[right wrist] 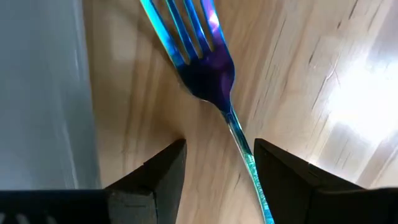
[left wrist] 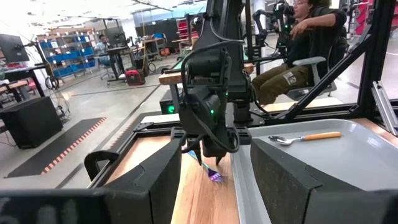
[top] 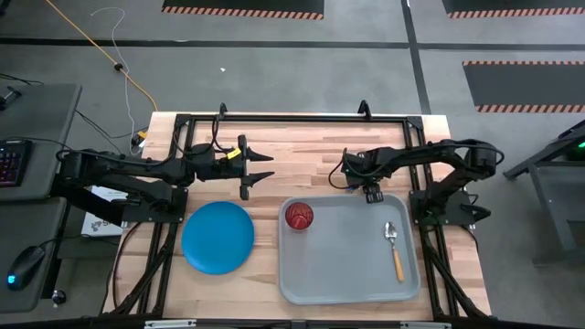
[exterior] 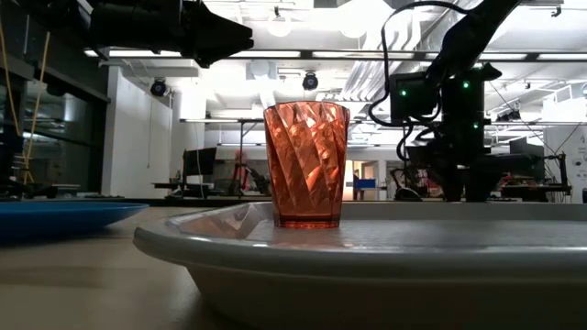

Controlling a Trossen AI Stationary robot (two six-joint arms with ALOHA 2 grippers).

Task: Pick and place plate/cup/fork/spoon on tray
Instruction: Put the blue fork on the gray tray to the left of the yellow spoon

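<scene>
Your right gripper's (right wrist: 217, 165) fingers (right wrist: 152, 177) are spread, straddling the slim iridescent-blue metal fork (right wrist: 205, 68) lying on the wooden table (top: 302, 146) just beyond the large light-grey plastic tray's (top: 343, 260) far rim. The left gripper (top: 260, 171) hovers with fingers apart, beyond the round bright-blue plate (top: 218, 237). On the tray you have the red-orange faceted cup (top: 299, 217) and orange-handled spoon (top: 394, 249).

Table: a light wooden table (top: 302, 146).
Left, near side: the plate (top: 218, 237) lies flat on the wood.
Right, near side: the tray (top: 338, 265).
Beyond the tray's far edge: the fork (right wrist: 208, 68) lies on the wood.
</scene>
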